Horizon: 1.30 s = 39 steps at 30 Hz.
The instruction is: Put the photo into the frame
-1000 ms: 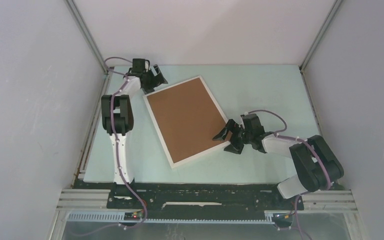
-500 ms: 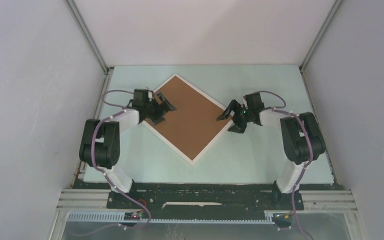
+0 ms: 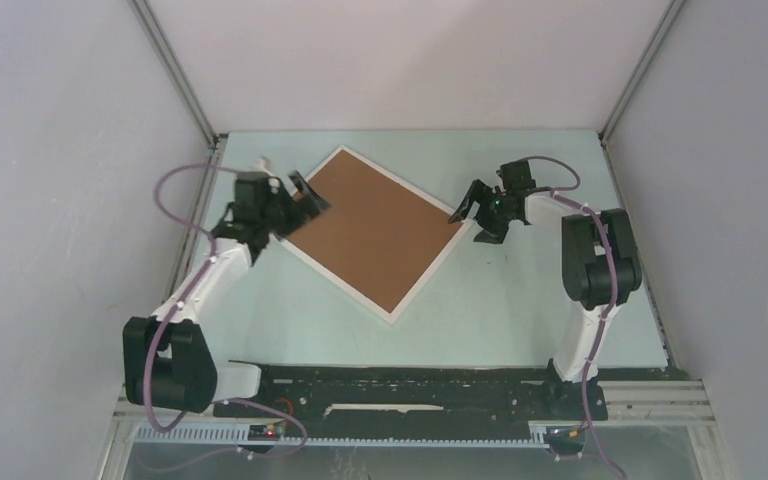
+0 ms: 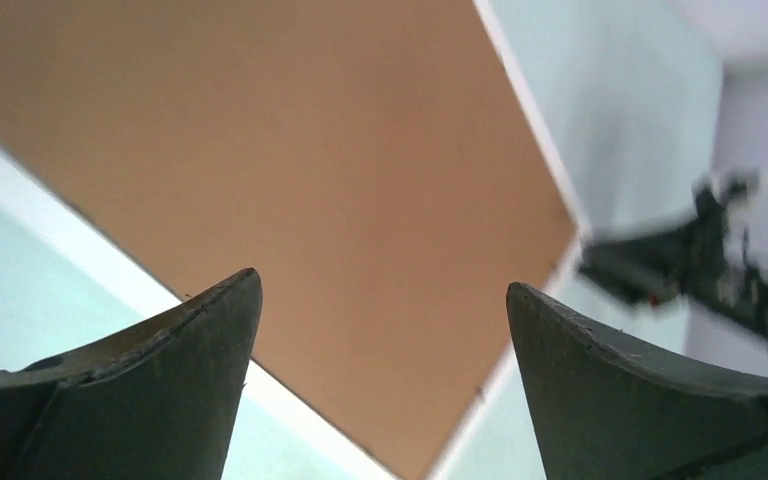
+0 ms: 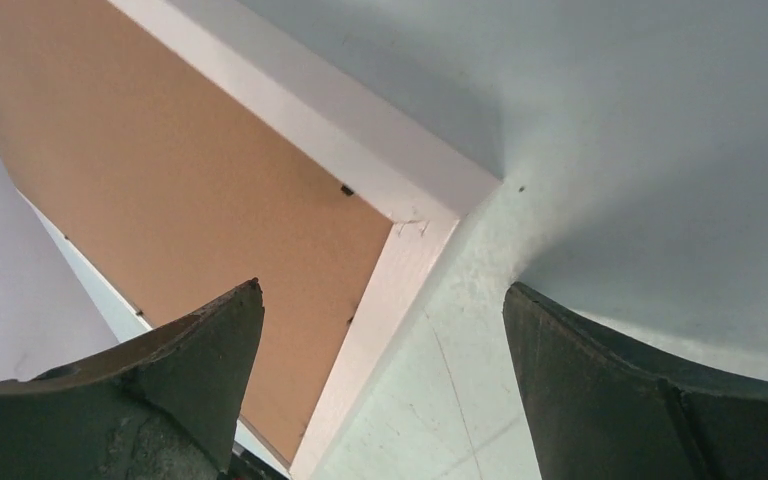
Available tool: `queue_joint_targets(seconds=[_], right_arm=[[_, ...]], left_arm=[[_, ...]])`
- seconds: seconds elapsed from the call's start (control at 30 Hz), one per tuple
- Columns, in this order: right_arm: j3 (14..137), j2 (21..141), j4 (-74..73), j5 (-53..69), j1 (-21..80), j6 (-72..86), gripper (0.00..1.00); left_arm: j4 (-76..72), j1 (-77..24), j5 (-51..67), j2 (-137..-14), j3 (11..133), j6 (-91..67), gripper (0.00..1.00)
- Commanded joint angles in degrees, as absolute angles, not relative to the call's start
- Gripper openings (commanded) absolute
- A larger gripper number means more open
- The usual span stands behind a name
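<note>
left claw [image 3: 308,197] and right claw [image 3: 473,222] gape empty; right wrist alone shows the frame's [image 5: 310,110] corner staples [image 5: 410,228].

frame [image 5: 350,150] corner with brown backing [image 5: 180,170] beyond the spread tool [image 5: 380,288]

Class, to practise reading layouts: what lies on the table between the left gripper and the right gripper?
The frame, brown backing board uppermost, lies between left gripper and right gripper, seen in the top view.

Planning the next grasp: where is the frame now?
Top view: the frame lies back-up mid-table, turned diamond-wise, its far-left edge by the left gripper and its right corner at the right gripper.
</note>
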<state>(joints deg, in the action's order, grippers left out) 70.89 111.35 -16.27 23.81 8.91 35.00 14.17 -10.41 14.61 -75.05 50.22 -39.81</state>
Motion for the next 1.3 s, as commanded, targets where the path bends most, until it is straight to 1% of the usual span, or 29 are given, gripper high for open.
queue_joint_targets(seconds=[0.0, 0.07, 0.1, 0.2, 0.33, 0.47, 0.57, 0.67, 0.77, 0.97, 1.03, 1.27], right_arm=[[70.09, 108.14, -20.17, 24.83, 11.95, 31.37, 0.97], [69.96, 107.41, -20.07, 25.35, 13.96, 30.97, 0.98], [69.92, 107.06, -20.26, 25.5, 14.73, 30.94, 0.98], [69.87, 106.77, -21.16, 25.61, 15.85, 30.45, 0.98], [68.97, 106.62, -21.61, 25.86, 16.02, 29.76, 0.98], [66.69, 105.74, -20.42, 26.25, 16.14, 30.0, 0.98], [66.24, 105.45, -19.89, 26.17, 16.12, 30.23, 0.98], [66.18, 105.93, -19.36, 26.34, 15.96, 30.13, 0.98], [66.19, 106.45, -18.96, 26.01, 15.22, 29.97, 0.98], [66.14, 107.36, -19.7, 25.98, 12.57, 29.3, 0.98], [66.09, 107.13, -20.85, 25.23, 11.67, 28.56, 0.97], [65.58, 105.73, -25.56, 18.3, 5.63, 25.06, 0.98]], left_arm=[[16.27, -1.92, -3.22, -75.82, 57.28, -31.78, 1.0], [13.7, 0.7, -7.64, -81.09, 59.85, -32.02, 1.0], [14.16, 2.8, -8.81, -84.25, 63.59, -32.64, 1.0], [15.93, 5.7, -7.42, -94.26, 72.71, -33.16, 1.0], [25.24, 6.74, -9.17, -108.98, 89.55, -27.07, 1.0], [32.36, 7.6, 0.07, -121.99, 100.74, -24.88, 1.0], [32.71, 7.19, 6.81, -124.33, 100.67, -26.61, 1.0], [30.22, 6.75, 14.41, -123.49, 95.94, -28.9, 1.0], [26.52, 6.02, 19.9, -120.29, 88.64, -31.65, 1.0], [10.25, 2.82, 28.08, -106.23, 65.05, -41.31, 0.98], [5.39, 0.7, 28.97, -101.12, 57.14, -45.68, 0.97], [-7.84, -14.99, 25.33, -83.43, 34.37, -57.55, 0.97]])
